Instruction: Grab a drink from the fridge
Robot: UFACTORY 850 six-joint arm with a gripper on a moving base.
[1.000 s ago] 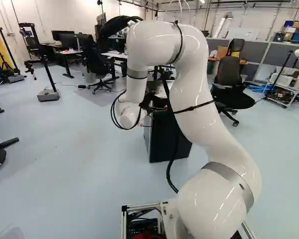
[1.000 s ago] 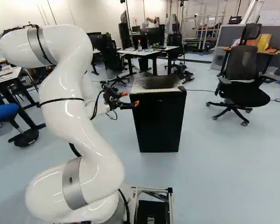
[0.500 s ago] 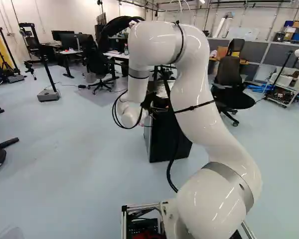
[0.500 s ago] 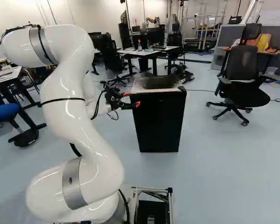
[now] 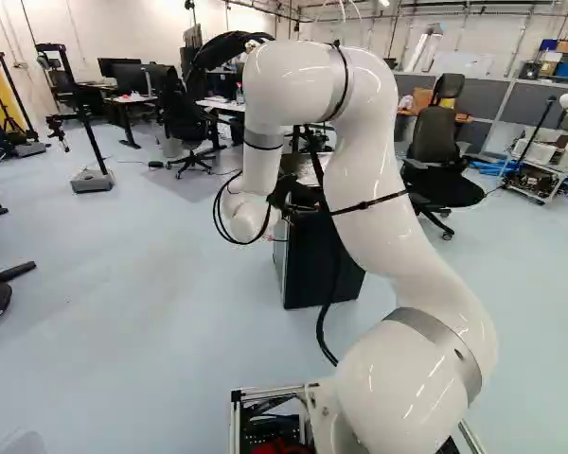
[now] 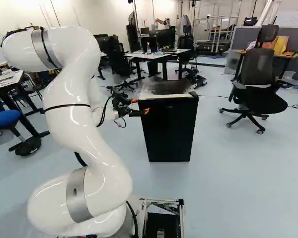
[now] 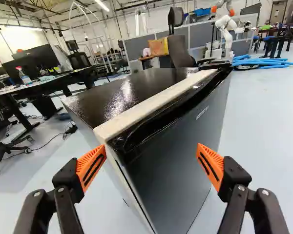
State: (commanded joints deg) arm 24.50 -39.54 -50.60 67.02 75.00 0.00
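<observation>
Facing a mini fridge [image 6: 170, 131], dark door [image 7: 173, 156] closed, glossy black top [image 7: 124, 95], pale strip [image 7: 156, 101] along its front. My gripper [image 6: 140, 105]: fingers spread.

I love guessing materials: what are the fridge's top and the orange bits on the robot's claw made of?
The fridge's top is glossy black; its bright reflection suggests painted metal or smooth plastic. The gripper's orange pads look matte and finely ribbed, probably rubber or flexible plastic.
</observation>
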